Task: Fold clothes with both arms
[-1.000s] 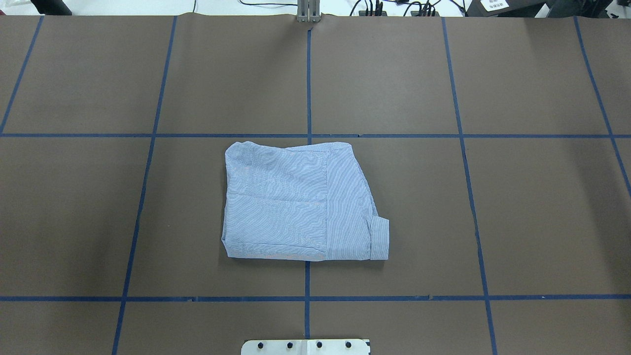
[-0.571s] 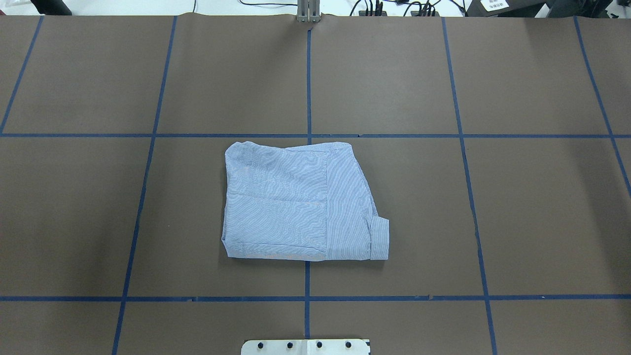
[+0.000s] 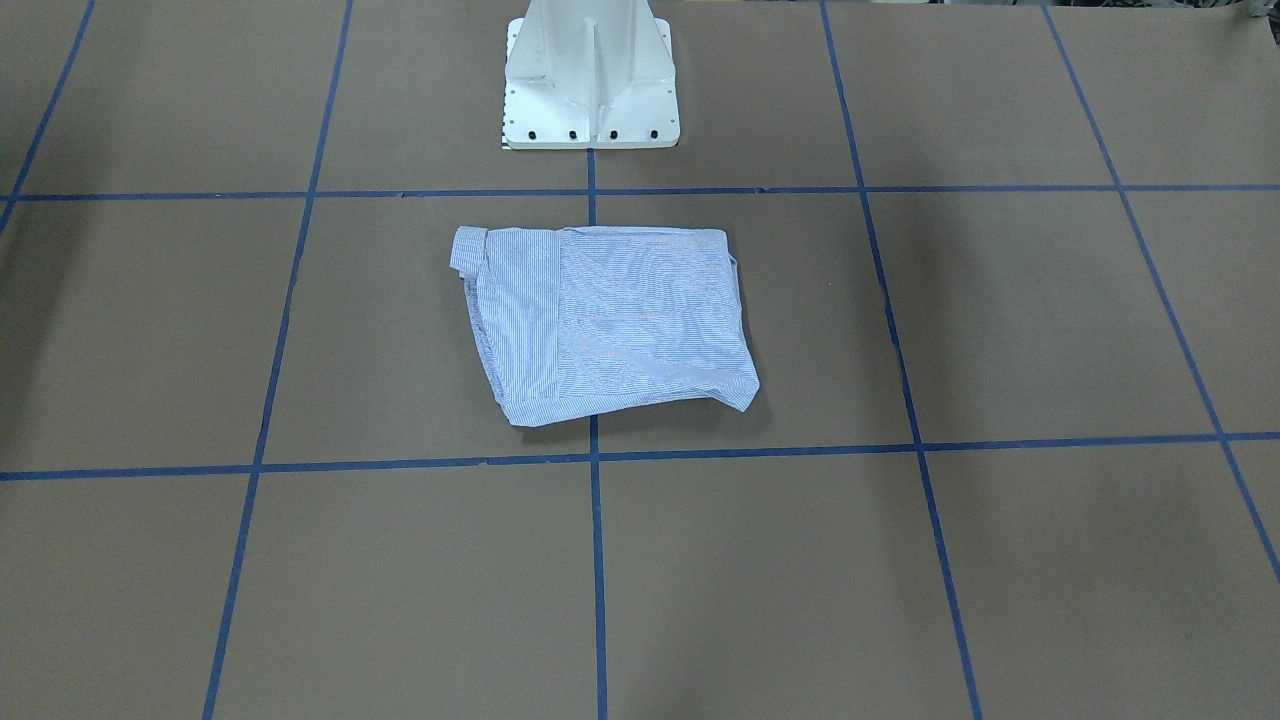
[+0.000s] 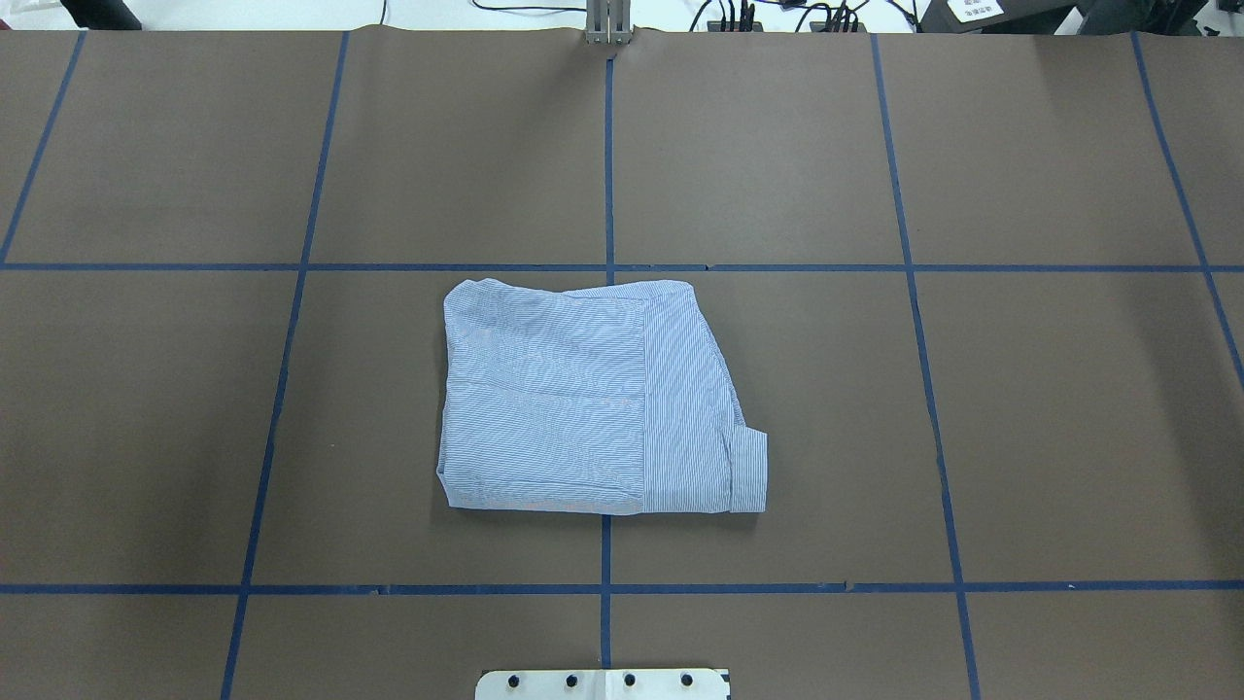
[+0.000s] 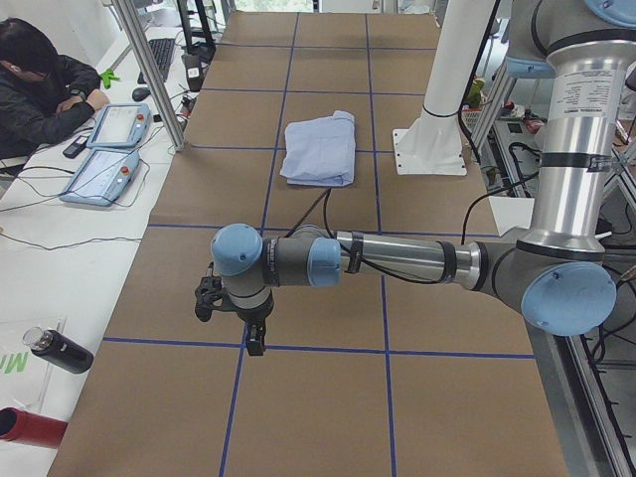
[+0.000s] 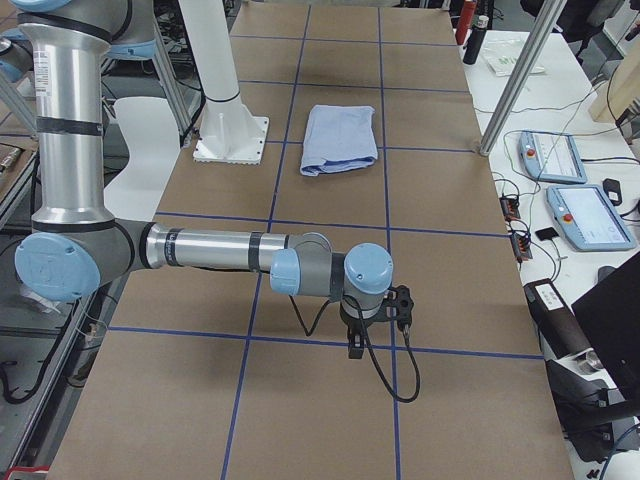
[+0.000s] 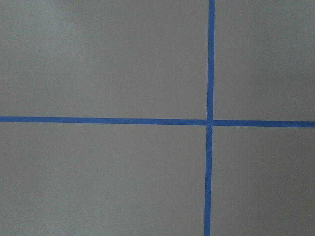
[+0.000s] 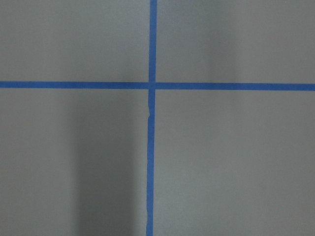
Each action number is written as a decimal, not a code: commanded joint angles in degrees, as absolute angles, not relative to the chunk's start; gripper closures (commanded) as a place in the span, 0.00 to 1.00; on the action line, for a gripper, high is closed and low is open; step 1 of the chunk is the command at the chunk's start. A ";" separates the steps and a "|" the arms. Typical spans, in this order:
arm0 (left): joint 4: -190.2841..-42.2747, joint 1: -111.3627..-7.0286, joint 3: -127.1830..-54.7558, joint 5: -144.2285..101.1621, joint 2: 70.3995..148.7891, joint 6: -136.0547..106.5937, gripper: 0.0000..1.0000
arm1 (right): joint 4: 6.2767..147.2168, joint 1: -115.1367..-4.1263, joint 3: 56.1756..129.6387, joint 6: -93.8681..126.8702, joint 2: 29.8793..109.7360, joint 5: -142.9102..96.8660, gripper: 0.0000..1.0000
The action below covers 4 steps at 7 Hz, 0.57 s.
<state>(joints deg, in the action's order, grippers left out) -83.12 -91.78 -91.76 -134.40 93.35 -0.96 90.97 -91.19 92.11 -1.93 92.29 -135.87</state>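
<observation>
Overhead exterior coverage catches neither arm, so the account starts at the table's left end. There, in the exterior left view, the left arm's black two-finger gripper (image 5: 232,316) hangs low over a crossing of blue tape lines, well apart from the garment. Whether that claw is open or closed I cannot tell from this side angle, and its wrist camera shows only bare paper and tape. Toward the middle, the light blue, finely white-striped button-up shirt (image 4: 593,399) lies as a compact, roughly rectangular bundle on the brown paper-covered table with its blue tape grid (image 4: 972,146). It sits just on the 6 o'clock side of the table's centre, straddling the middle tape line, with one buttoned cuff (image 4: 748,472) poking out at its 4 o'clock corner. The white pedestal base (image 4: 603,683) sits at 6 o'clock from it. At the far right end, the right arm's black two-finger gripper (image 6: 378,322) hangs over another tape crossing, and here too I cannot tell its state. Both arms seem held wide so that nothing disturbs the bundle. By my judgement the folding is essentially done, with the stray cuff its only untidy spot.
</observation>
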 commanded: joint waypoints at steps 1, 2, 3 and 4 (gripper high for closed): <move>-82.35 -89.22 -91.85 -135.26 91.07 -0.71 0.00 | 90.97 -91.23 92.11 -1.93 92.29 -136.14 0.00; -82.96 -88.43 -91.76 -135.00 89.84 -0.44 0.00 | 90.97 -91.23 92.11 -2.02 92.37 -136.14 0.00; -86.19 -88.33 -91.50 -134.65 88.08 -0.44 0.00 | 90.97 -91.23 92.02 -2.02 92.37 -136.06 0.00; -89.61 -88.16 -91.41 -134.56 86.67 -0.70 0.00 | 90.97 -91.23 91.93 -2.02 92.37 -136.05 0.00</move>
